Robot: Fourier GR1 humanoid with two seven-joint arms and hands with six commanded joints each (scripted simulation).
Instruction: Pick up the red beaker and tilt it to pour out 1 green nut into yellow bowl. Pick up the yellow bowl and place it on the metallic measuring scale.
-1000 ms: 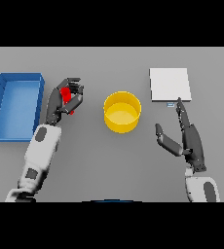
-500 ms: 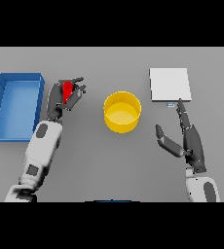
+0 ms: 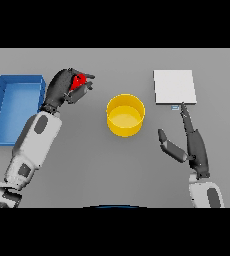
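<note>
My left hand (image 3: 62,89) is curled round the red beaker (image 3: 78,81), holding it above the table to the left of the yellow bowl (image 3: 125,115). The beaker is mostly hidden by my fingers, and I see no green nut. The bowl stands in the middle of the table. The metallic measuring scale (image 3: 174,86), a pale square plate, lies at the back right. My right hand (image 3: 189,141) hovers to the right of the bowl with straight fingers, its fingertips (image 3: 182,106) just short of the scale's near edge.
A blue tray (image 3: 12,107) with raised walls sits at the far left, close beside my left forearm.
My left hand has lifted the red beaker up and moved it to the right, toward the bowl. The right hand has stayed where it was.
</note>
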